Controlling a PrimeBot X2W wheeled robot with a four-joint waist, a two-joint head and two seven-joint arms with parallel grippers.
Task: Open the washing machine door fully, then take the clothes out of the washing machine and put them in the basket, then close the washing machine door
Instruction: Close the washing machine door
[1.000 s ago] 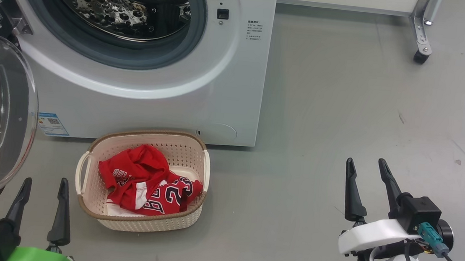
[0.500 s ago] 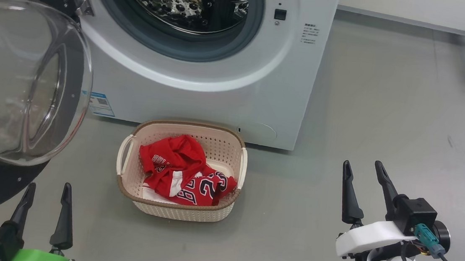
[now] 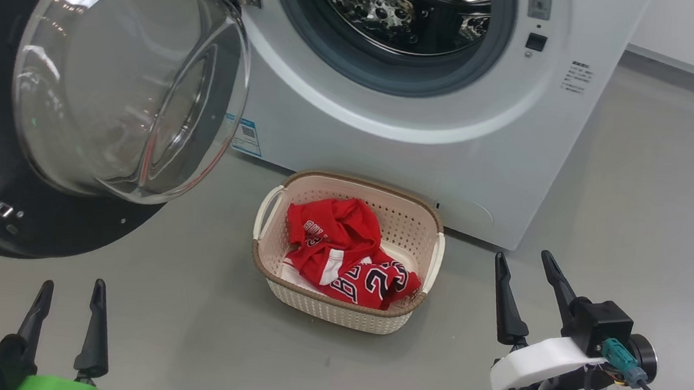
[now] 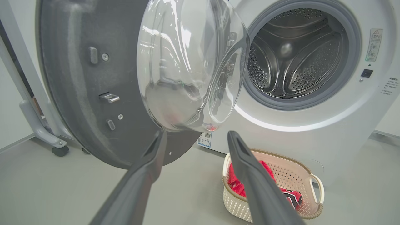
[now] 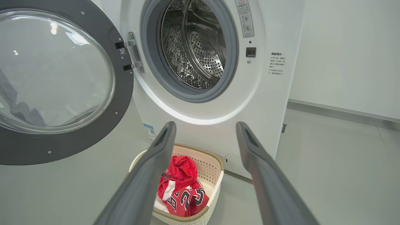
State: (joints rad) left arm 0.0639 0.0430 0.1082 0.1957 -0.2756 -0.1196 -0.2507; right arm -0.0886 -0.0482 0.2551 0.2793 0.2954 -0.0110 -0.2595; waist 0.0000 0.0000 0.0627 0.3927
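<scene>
Head view: clothes (image 3: 342, 251) in basket (image 3: 340, 314) lie between released left hand (image 3: 74, 285) and released right hand (image 3: 522, 255).

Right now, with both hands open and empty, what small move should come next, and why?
Probably raise the left hand toward the round, black-rimmed glass washing machine door, ready to swing it shut. The red jersey lies in the cream perforated basket, the steel drum looks empty, and the door stands open on that side.

lab-like laundry bay: washing machine (image 3: 402, 143), bare grey floor (image 3: 648, 196), castered frame (image 4: 42, 132).
</scene>
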